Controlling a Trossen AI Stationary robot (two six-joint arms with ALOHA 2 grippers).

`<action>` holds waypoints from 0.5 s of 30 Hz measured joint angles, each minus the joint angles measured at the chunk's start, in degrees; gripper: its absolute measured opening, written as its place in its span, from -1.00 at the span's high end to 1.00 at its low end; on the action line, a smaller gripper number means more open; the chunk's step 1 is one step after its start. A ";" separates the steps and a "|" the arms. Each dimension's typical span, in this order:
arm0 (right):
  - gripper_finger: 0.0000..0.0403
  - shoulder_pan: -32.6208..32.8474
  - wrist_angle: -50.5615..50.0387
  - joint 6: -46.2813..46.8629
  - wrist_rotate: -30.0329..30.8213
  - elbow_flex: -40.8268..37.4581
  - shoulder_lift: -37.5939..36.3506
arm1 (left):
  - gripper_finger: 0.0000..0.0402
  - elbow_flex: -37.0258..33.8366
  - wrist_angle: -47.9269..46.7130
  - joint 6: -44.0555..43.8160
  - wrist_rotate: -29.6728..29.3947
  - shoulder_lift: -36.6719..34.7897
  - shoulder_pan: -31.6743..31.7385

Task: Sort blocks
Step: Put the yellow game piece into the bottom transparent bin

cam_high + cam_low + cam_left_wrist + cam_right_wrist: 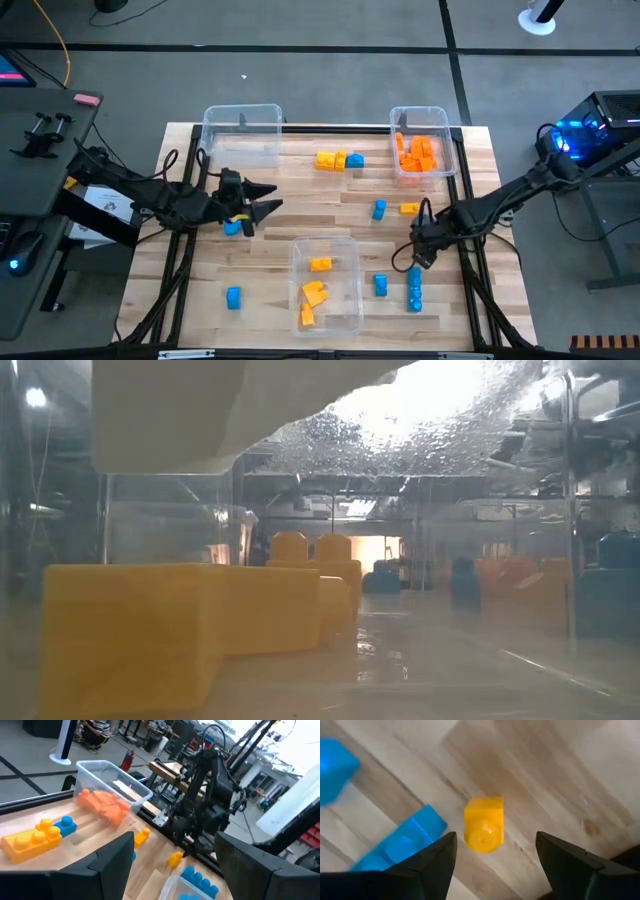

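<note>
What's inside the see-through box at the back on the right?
The back right box holds a heap of orange blocks. Blocks buried under that heap cannot be seen.

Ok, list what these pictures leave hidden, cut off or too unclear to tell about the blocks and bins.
- High view: a blue block sits partly under the left gripper; its full shape is hidden.
- High view: the orange blocks in the far right bin are too small to count.
- Low view: the near bin's wall fogs everything behind the yellow blocks.
- Right wrist view: a blue block is cut by the edge beside the right gripper.
</note>
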 joint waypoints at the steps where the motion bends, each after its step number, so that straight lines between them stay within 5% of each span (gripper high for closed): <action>1: -0.33 0.00 0.12 -1.20 -0.35 0.00 0.93 | -0.30 0.00 0.07 -0.47 -0.18 0.00 0.19; 15: -0.33 0.00 5.78 -3.94 -1.31 0.00 13.98 | -0.30 0.00 3.86 -1.77 -1.76 0.00 3.38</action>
